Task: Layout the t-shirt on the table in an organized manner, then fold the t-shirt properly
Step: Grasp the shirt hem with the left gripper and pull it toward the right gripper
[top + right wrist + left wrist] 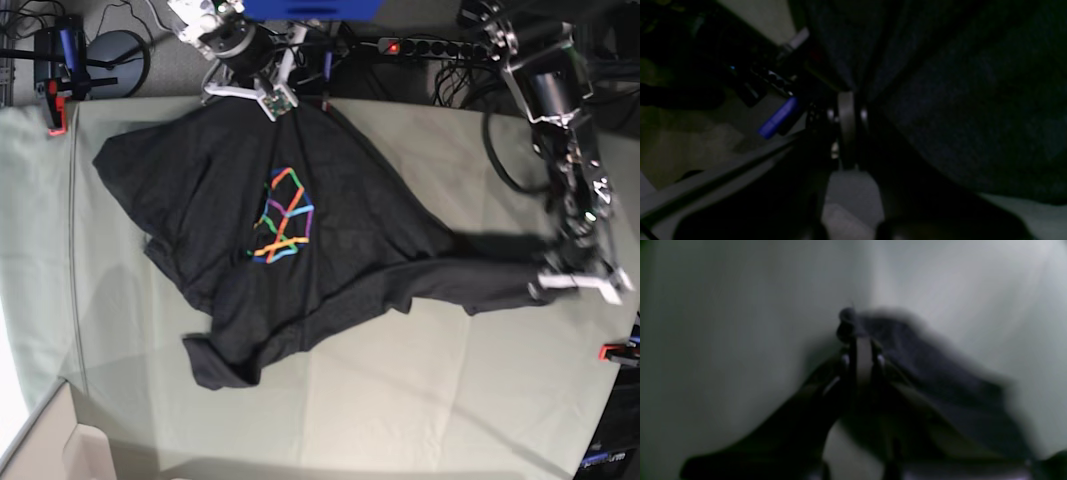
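The table, under creased pale green cloth, fills the frame; the t-shirt lies across the middle, pinched by both the left gripper and the right gripper.

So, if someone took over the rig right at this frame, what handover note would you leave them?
Left gripper: shut on a corner of the t-shirt, near the table's edge on the base view's right.
Right gripper: shut on the t-shirt at the table's far edge.
T-shirt: on the table, stretched between both grippers, rainbow logo facing up, but bunched and creased, with one corner curled at the near side.
Done: garment gripped at two points and partly spread.
Left: flatten it fully, square it up, then do all folds.
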Action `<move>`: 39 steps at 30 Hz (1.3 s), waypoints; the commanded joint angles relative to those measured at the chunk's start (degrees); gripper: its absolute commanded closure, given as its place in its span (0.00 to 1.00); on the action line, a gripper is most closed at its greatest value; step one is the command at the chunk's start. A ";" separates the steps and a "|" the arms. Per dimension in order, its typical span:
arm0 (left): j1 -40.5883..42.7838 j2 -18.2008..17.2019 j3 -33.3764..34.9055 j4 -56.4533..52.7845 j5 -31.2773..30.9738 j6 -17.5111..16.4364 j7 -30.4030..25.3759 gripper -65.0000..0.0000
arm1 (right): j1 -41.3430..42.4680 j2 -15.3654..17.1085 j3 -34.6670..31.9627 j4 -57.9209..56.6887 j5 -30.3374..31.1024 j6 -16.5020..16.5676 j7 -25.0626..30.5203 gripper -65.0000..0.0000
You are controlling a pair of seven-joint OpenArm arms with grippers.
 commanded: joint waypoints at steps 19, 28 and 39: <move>-36.41 0.15 6.34 -26.84 -1.15 -0.27 -7.21 0.98 | 1.27 0.00 0.00 0.12 -0.01 -0.12 0.41 1.00; -44.24 1.73 18.12 -46.89 -1.33 -0.27 -22.25 0.62 | 1.54 -0.35 0.00 0.74 -0.01 -0.12 0.41 1.00; -30.70 0.50 22.78 -34.67 -1.68 -0.27 -19.08 0.38 | 4.26 -1.49 0.00 1.53 0.08 -0.12 0.33 1.00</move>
